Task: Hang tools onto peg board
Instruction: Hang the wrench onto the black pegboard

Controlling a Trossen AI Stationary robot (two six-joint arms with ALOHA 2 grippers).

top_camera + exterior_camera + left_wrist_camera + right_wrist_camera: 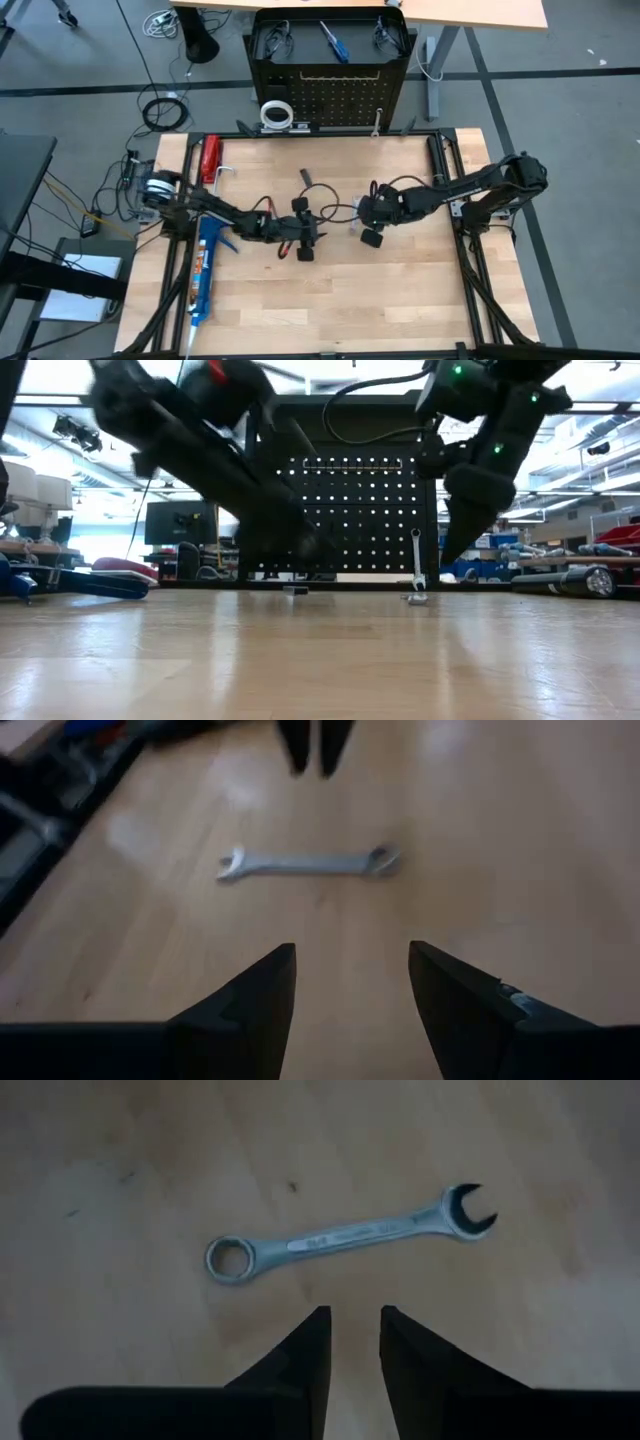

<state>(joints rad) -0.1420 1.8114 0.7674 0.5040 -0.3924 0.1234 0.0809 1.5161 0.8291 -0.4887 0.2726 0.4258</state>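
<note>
Nearest: right gripper (353,1318), dark fingers only narrowly parted, clasping nothing, poised just above a silver combination wrench (345,1238) lying flat on the pale wooden tabletop (120,1140), ring end one way, forked end the other. Facing it, left gripper (352,955), fingers half open, empty, aimed at the same wrench from the opposite side.

Farther back, at the table's far edge: upright black perforated peg board (330,90), with a second silver wrench (417,560) against its lower right and a white tape roll (276,113) at its foot on the left.

Risks, by judgement only: with so slim a gap, fingers likely to land on top of the flat shank instead of astride it, skidding it across the wood. Thin steel flush on the table hard to pinch, prone to pivot and slip out once lifted. Two grippers near each other over one tool, liable to knock together if both descend.
</note>
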